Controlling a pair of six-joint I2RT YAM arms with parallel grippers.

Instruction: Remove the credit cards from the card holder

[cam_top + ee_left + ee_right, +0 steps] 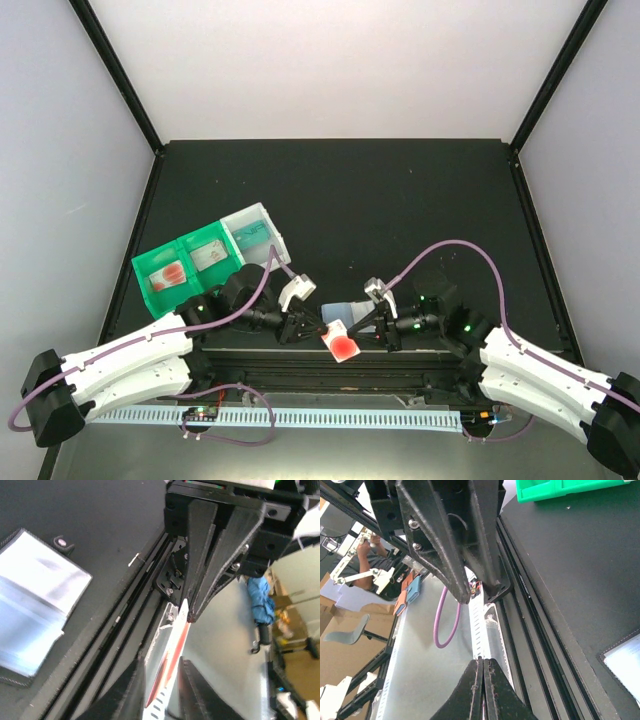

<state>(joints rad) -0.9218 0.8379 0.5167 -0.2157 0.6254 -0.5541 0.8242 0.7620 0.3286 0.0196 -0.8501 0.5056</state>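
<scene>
A whitish credit card with red print hangs edge-on between the two grippers, over the table's near edge. My right gripper is shut on its end; in the right wrist view the fingers are pressed together on the thin edge. My left gripper is open, and its fingers stand either side of the card with gaps. The pale-blue card holder lies on the table just behind them, at the left in the left wrist view. A teal card lies in the white bin.
A green two-compartment tray holding cards with red print and a white bin stand at the left. The black rail of the table's near edge runs under the grippers. Purple cables loop from both arms.
</scene>
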